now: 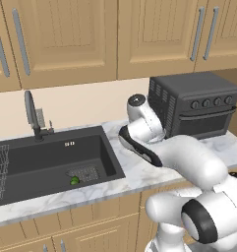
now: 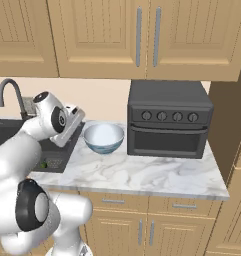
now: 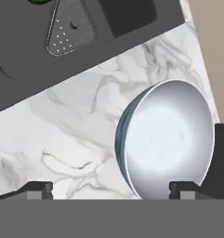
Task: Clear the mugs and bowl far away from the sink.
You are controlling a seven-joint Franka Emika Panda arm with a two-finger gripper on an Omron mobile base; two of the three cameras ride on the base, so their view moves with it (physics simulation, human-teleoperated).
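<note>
I am going for the bowl [image 3: 167,139] first. It sits on the smooth marble counter [image 3: 76,125], between the dark sink [image 3: 62,42] and the black oven [image 2: 169,120]. My pincer [image 3: 111,188] is wide open and holds nothing. Next I should go down over the thin round rim.

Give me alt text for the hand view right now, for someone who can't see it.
Looking down from above the marble counter, the bowl lies near the right end effector fingertip, whitish inside facing up. The end effector is spread wide, touching nothing. The dark sink with its drain crosses the top left.
</note>
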